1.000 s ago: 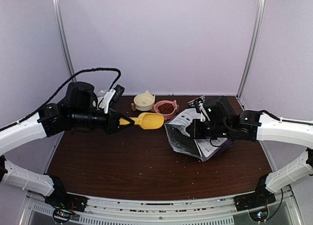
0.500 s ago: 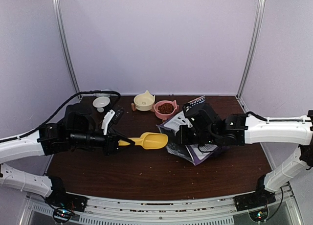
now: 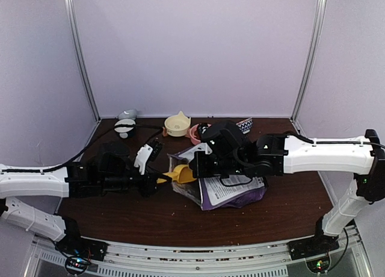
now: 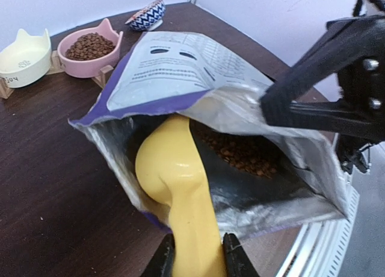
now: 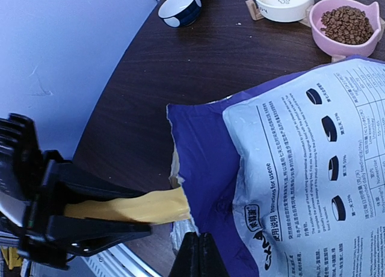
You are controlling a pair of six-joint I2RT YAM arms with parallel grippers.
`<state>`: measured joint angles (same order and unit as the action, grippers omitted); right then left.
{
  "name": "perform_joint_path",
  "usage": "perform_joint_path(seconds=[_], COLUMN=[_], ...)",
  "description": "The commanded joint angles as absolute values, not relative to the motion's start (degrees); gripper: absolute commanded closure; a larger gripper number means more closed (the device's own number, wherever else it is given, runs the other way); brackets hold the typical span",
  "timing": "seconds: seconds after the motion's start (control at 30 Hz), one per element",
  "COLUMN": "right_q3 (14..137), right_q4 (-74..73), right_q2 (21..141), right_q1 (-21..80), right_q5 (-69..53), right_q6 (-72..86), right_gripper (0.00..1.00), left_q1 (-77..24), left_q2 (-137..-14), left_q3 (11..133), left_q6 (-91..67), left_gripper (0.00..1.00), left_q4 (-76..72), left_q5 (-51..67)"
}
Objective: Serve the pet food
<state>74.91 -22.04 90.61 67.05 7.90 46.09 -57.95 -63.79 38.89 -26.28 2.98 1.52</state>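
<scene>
- Scooping step: our left claw (image 4: 198, 262) grips the yellow scoop (image 4: 171, 180), its head inside the purple bag (image 4: 180, 72).
- Our right claw (image 5: 198, 253) pinches the bag's rim, holding it open.
- The pet food (image 4: 240, 153) lies deeper in the bag, beyond the scoop; the pink bowl (image 4: 90, 48) has some too.
- Next, we think, the scoop must push deeper, then lift level.

Print on the white back label (image 5: 301, 168) of the purple bag (image 5: 204, 162) reads "Instructions for use" beside Chinese characters; finer print and the cream bowl's (image 4: 21, 57) mark remain illegible.
</scene>
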Motion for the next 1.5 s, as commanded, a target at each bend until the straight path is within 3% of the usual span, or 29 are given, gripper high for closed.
perform_joint_path(seconds=[0.0,0.23,0.33,0.43,0.53,0.77,1.2,1.47], right_q3=[78.7,74.1,69.3,63.1,55.4,47.9,47.7,49.8], right_q4=[-19.4,-20.4,-22.8,-25.1,-24.3,-21.2,-15.7,-13.9], right_q2=[90.1,84.5,80.1,76.8,74.3,74.5,80.3,84.9], right_q1=[68.2,65.5,60.8,53.6,45.2,33.5,31.4,31.3], right_q5=[5.5,8.3,9.3,7.4,3.1,-3.7,-8.5,-10.5], right_q6=[47.9,46.4,45.1,44.7,44.2,40.8,40.1,36.7], right_gripper=[0.94,0.40,0.29,0.25,0.26,0.40,0.54,0.74], left_q1=[-59.8,-60.7,-60.7,-60.7,-60.8,-60.7,-60.7,-60.7], left_q2=[-66.9,-71.4,-72.6,-73.4,-74.3,-74.8,-75.0,-76.5], left_q3=[36.8,36.6,37.3,37.8,38.6,39.1,39.4,39.8], left_q6=[-23.8,-23.4,-23.2,-23.4,-23.8,-24.7,-24.5,-22.3], left_gripper=[1.00,1.00,1.00,1.00,1.00,1.00,1.00,1.00], left_q4=[-6.5,-15.1,-16.6,-18.0,-18.3,-18.6,-18.4,-21.5], left_q5=[-12.1,-19.4,-20.4,-19.9,-19.2,-18.9,-18.9,-18.6])
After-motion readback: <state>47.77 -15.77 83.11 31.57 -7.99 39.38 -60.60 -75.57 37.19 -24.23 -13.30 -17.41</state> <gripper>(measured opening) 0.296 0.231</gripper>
